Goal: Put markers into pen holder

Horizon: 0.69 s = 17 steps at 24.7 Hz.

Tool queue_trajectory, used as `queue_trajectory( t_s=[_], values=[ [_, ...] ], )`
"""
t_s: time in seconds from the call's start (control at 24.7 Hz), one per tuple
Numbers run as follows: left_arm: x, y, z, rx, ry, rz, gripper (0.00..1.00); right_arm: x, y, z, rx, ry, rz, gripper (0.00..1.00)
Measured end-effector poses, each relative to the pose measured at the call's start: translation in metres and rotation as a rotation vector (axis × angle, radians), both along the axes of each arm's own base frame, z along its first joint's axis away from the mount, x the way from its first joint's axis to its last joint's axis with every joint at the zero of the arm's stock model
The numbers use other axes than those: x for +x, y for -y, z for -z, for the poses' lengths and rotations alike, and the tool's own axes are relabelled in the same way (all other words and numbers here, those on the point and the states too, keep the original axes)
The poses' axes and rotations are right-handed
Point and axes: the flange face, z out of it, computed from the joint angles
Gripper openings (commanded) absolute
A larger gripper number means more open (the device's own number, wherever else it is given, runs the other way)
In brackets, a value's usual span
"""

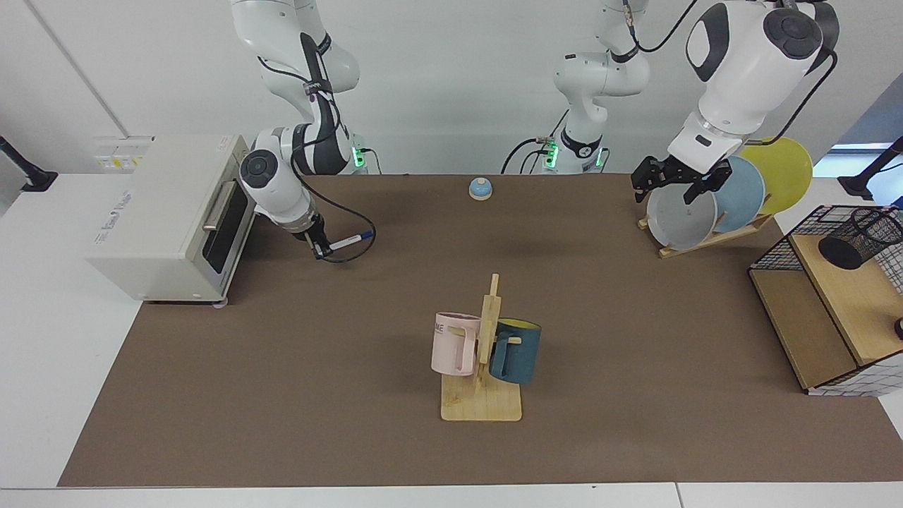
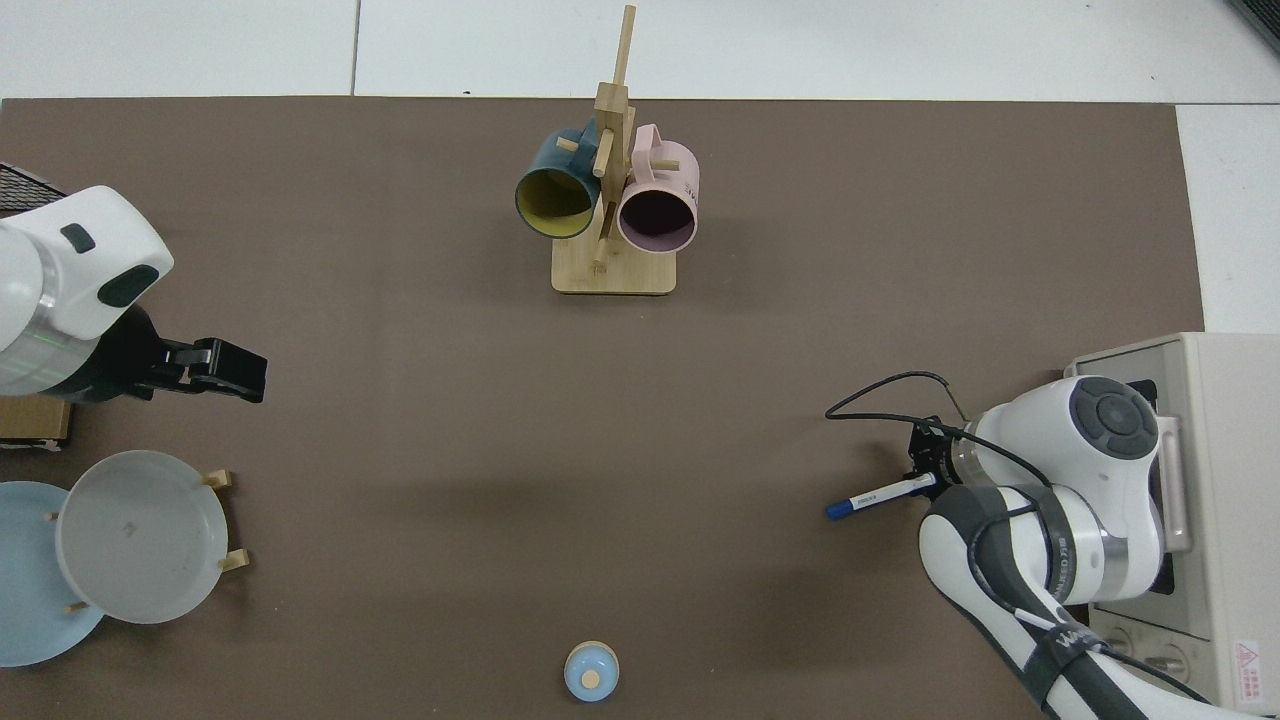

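Observation:
The marker (image 1: 347, 242) is a slim white pen with a dark blue cap. My right gripper (image 1: 321, 248) is shut on its white end, in front of the toaster oven. The capped end points toward the table's middle, tilted slightly up off the brown mat. In the top view the marker (image 2: 880, 495) sticks out sideways from the right gripper (image 2: 925, 478). The pen holder (image 1: 861, 236), a black wire-mesh cup, leans on the wooden shelf of the wire rack at the far side of the table. My left gripper (image 1: 674, 187) hangs open above the plate rack and holds nothing.
A white toaster oven (image 1: 169, 212) stands beside the right arm. A wooden mug tree (image 1: 483, 367) with a pink and a dark blue mug is at mid-table. Plates (image 1: 712, 208) lean in a wooden rack. A small blue bell (image 1: 480, 188) sits at the back.

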Motion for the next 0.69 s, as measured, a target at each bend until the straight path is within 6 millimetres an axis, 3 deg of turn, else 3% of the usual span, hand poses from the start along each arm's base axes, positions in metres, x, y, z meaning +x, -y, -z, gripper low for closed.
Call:
queue_trajectory(
  t_s=[0.36,0.53,0.69],
  values=[
    [0.0,0.0,0.0,0.0,0.0,0.0,1.0,0.036,-0.019,-0.123,0.112,0.049,-0.024,0.0],
    [0.0,0.0,0.0,0.0,0.0,0.0,1.0,0.05,-0.052,-0.167,0.145,0.148,-0.118,0.0],
    [0.0,0.0,0.0,0.0,0.0,0.0,1.0,0.057,-0.086,-0.2,0.155,0.195,-0.094,0.0]
  ],
)
